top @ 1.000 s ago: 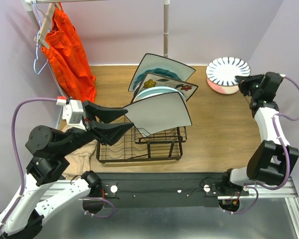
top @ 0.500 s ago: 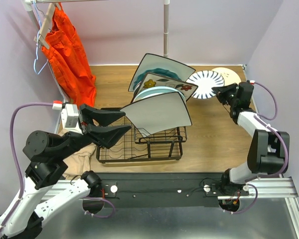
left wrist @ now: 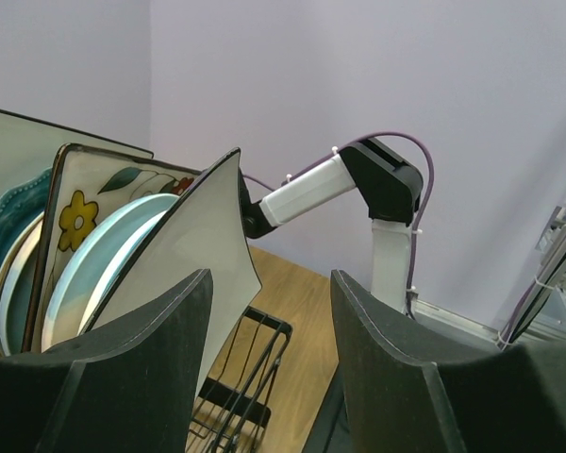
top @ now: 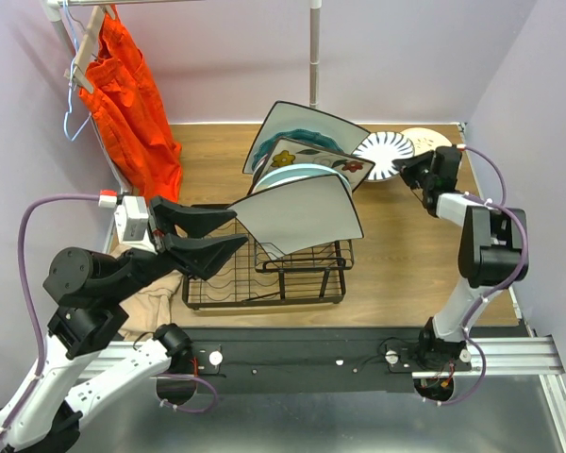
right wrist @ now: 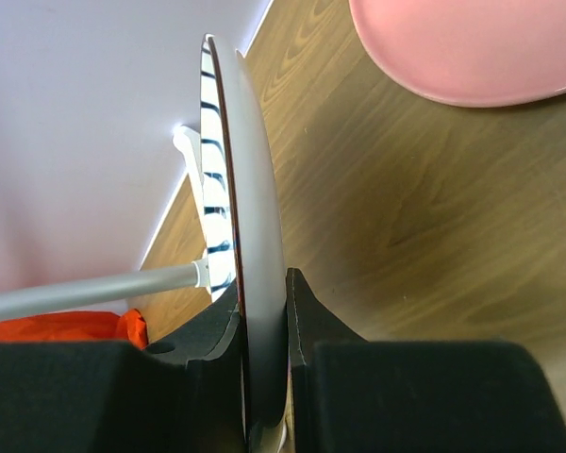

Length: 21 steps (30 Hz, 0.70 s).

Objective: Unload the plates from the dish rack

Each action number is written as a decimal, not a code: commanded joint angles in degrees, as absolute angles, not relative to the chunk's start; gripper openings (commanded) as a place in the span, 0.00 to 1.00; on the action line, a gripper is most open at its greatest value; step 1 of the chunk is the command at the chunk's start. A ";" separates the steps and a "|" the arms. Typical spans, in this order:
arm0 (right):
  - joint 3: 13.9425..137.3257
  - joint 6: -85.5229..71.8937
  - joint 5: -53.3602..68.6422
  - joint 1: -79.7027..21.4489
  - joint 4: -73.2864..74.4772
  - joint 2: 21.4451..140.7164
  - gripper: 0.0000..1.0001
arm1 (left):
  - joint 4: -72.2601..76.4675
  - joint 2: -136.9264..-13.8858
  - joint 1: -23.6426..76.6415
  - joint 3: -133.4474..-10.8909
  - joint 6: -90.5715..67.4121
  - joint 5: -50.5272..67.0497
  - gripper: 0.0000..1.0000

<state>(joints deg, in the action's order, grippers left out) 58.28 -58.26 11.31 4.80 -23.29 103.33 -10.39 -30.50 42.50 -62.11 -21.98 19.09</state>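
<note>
The black wire dish rack (top: 264, 276) stands mid-table and holds several plates: a white square plate (top: 302, 215) in front, a mint round plate (top: 292, 174), a flower-print square plate (top: 316, 159) and a large square plate with a teal centre (top: 302, 125). My left gripper (top: 228, 231) is open and empty at the white plate's left edge; the left wrist view shows that plate (left wrist: 189, 260) beside my left finger (left wrist: 141, 363). My right gripper (top: 407, 171) is shut on a black-striped round plate (top: 384, 156), held roughly level above the wood (right wrist: 250, 236). A cream-pink plate (top: 431, 140) lies flat at the back right (right wrist: 472, 47).
An orange garment (top: 127, 94) hangs on a clothes rail at the back left. A metal pole (top: 314, 52) rises behind the rack. A beige cloth (top: 153, 294) lies left of the rack under my left arm. The walls stand close on the right and at the back.
The striped plate was held above the cream-pink plate; my right gripper has lowered it and moved it left toward the rack. My left arm shifted only slightly.
</note>
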 commanded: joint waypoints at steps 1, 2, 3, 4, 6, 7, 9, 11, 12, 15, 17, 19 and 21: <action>62.84 -59.50 9.85 2.64 -32.61 106.08 0.01 | -10.37 -31.38 42.80 -62.93 -21.80 18.37 0.62; 62.93 -59.76 9.67 2.38 -32.69 106.78 0.01 | -10.28 -31.46 42.80 -62.93 -21.88 18.37 0.62; 62.93 -60.20 9.49 1.94 -33.13 107.22 0.01 | -10.02 -31.55 42.72 -62.84 -21.88 18.37 0.62; 62.67 -60.64 9.14 1.76 -33.92 108.27 0.01 | -10.11 -31.64 42.71 -62.93 -21.88 18.37 0.62; 62.23 -61.52 8.09 1.15 -35.15 108.98 0.01 | -10.11 -31.81 42.72 -62.93 -21.88 18.46 0.62; 62.14 -61.52 6.87 0.97 -35.33 109.33 0.01 | -10.19 -31.73 42.80 -62.93 -21.80 18.37 0.62; 62.31 -61.87 6.33 0.70 -35.51 110.65 0.02 | -10.11 -31.90 42.80 -62.93 -21.71 18.37 0.62; 62.75 -62.14 6.68 0.53 -35.86 112.14 0.04 | -10.20 -32.17 42.71 -63.02 -21.53 18.19 0.62; 63.01 -62.05 6.77 0.18 -35.86 112.58 0.05 | -10.11 -32.43 42.71 -63.02 -21.36 17.93 0.62; 62.76 -61.26 6.07 0.09 -35.95 113.64 0.13 | -9.84 -33.04 42.80 -63.28 -21.18 17.84 0.62; 61.97 -61.17 5.28 0.09 -35.77 113.82 0.27 | -9.76 -33.31 42.72 -63.63 -21.36 18.63 0.62; 61.18 -61.08 4.40 0.17 -35.34 113.82 0.31 | -9.76 -33.14 42.71 -63.72 -21.53 18.89 0.62; 61.52 -60.65 4.39 0.17 -32.72 113.91 0.37 | -9.84 -32.61 42.72 -63.55 -21.71 18.46 0.62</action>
<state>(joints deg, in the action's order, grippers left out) 60.05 -60.53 7.05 0.43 -29.17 114.13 -10.37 -33.04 42.50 -62.22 -21.93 18.72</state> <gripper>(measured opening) 0.307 0.622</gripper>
